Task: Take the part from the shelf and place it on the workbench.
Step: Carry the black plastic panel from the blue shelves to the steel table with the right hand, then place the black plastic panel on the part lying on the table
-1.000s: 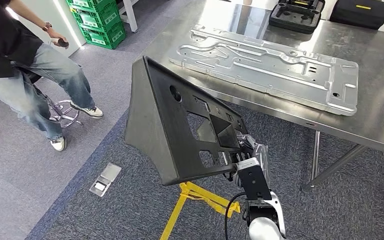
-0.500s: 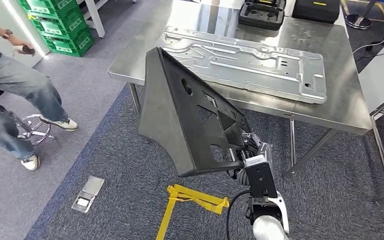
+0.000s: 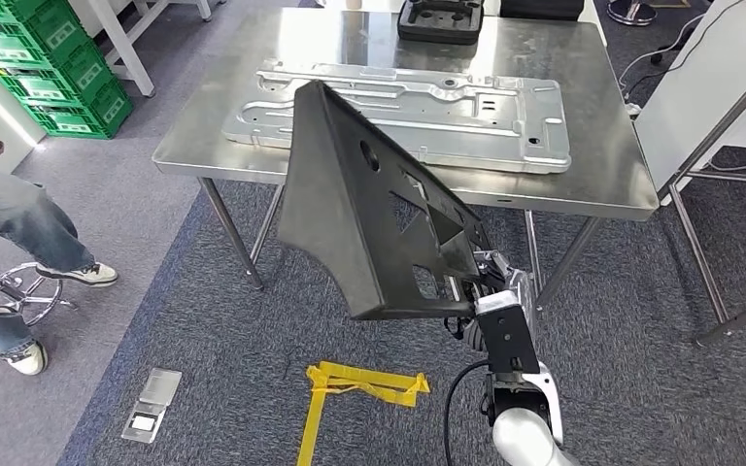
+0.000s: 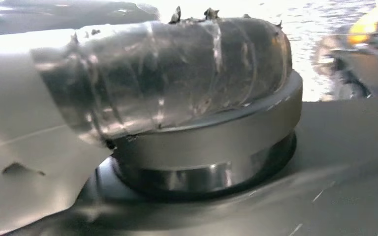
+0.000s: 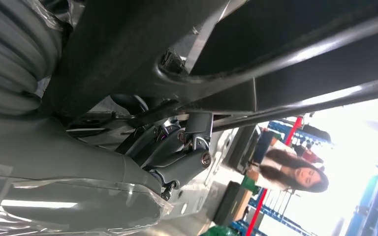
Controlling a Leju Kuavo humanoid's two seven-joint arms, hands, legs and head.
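Firmly, right robot hand (image 3: 481,291) grips part (image 3: 369,209)

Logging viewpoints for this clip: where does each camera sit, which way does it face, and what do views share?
Head view: high on the body, looking forward and down at the workbench; right hand grips the black part.
Left wrist view: close up on a tape-wrapped cylindrical part on a round base.
Right wrist view: behind the right hand, under the black part.
Shared: head and right wrist views show that grip.
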